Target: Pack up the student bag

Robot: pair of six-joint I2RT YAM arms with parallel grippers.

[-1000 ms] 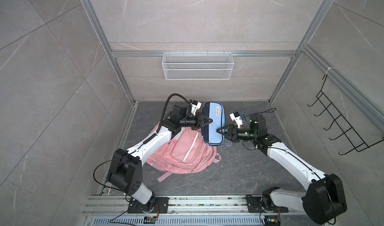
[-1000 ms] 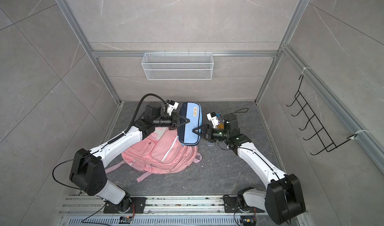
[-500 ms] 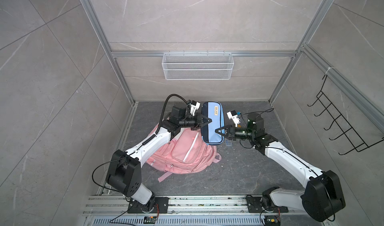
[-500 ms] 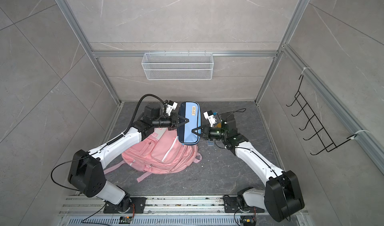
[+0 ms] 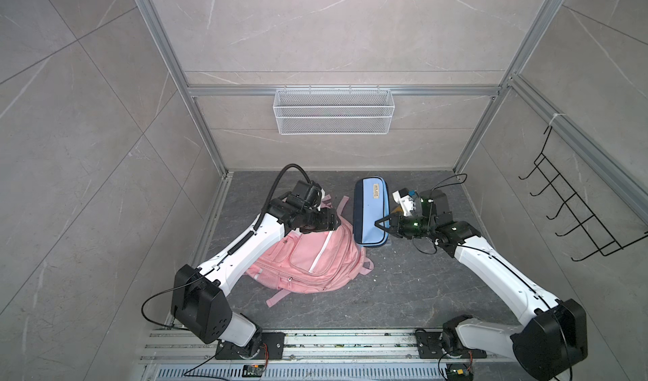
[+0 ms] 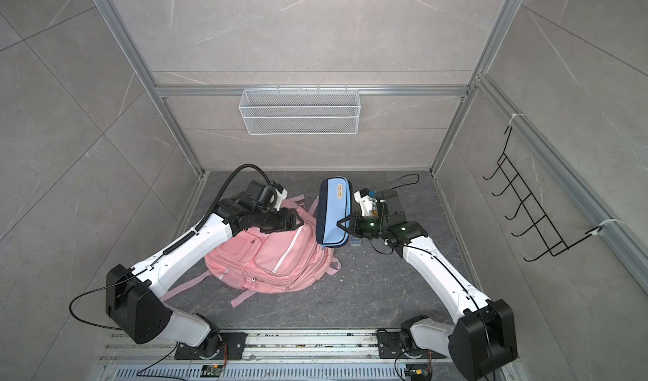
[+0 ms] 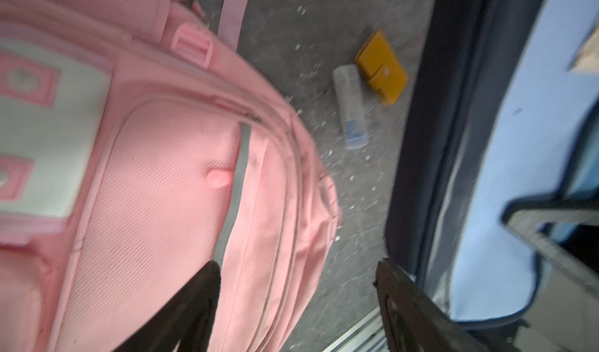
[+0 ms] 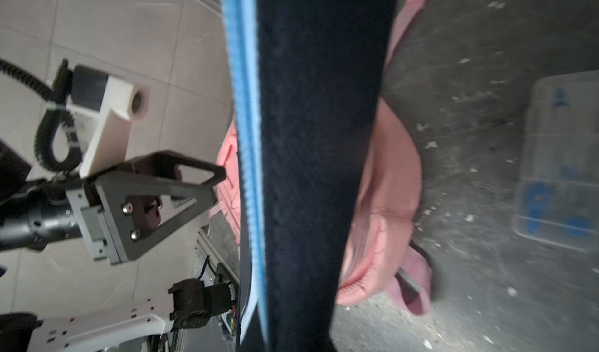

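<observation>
My right gripper (image 5: pixel 380 224) pinched the case (image 5: pixel 371 204) aloft; my left gripper (image 5: pixel 336 222) hung open, empty. The bag (image 5: pixel 308 260) looked shut, nothing packed yet.

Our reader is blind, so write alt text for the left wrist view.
A pink backpack lies on a gritty floor beside a blue pencil case, with a yellow wallet and a clear box between them. The left gripper is open.

pink, white-striped student bag (image 5: pixel 308 260); light blue pencil case (image 5: pixel 371 214) edged navy.
</observation>
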